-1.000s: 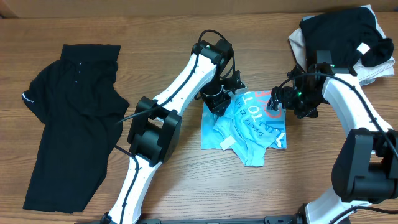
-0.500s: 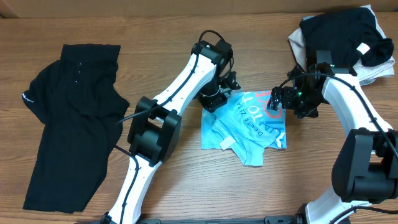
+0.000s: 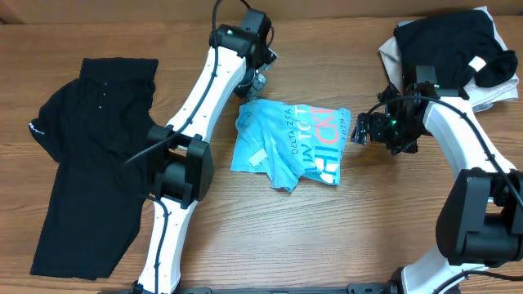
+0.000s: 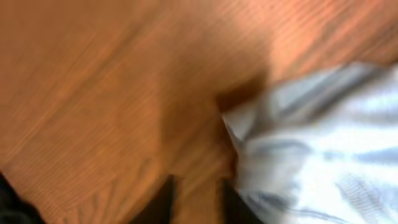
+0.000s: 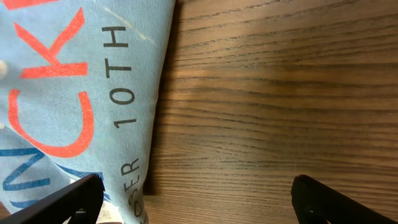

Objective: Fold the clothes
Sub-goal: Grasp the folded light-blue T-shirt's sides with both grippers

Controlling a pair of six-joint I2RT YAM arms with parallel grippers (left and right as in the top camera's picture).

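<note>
On the wooden worktop [image 3: 327, 237], a black short-sleeved shirt [image 3: 90, 180] lies spread at left, and a crumpled light blue T-shirt [image 3: 286, 139] lies at centre between the arms. Step judged: flattening the T-shirt before folding. The left pincer [image 3: 258, 83] is nearly closed; the right pincer [image 3: 360, 131] stands apart beside the hem, which it should pinch next.

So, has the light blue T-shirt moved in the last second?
Yes. The light blue T-shirt has slid left and slightly toward the far edge, nearer the flat black shirt and away from the unmoved right gripper.
</note>
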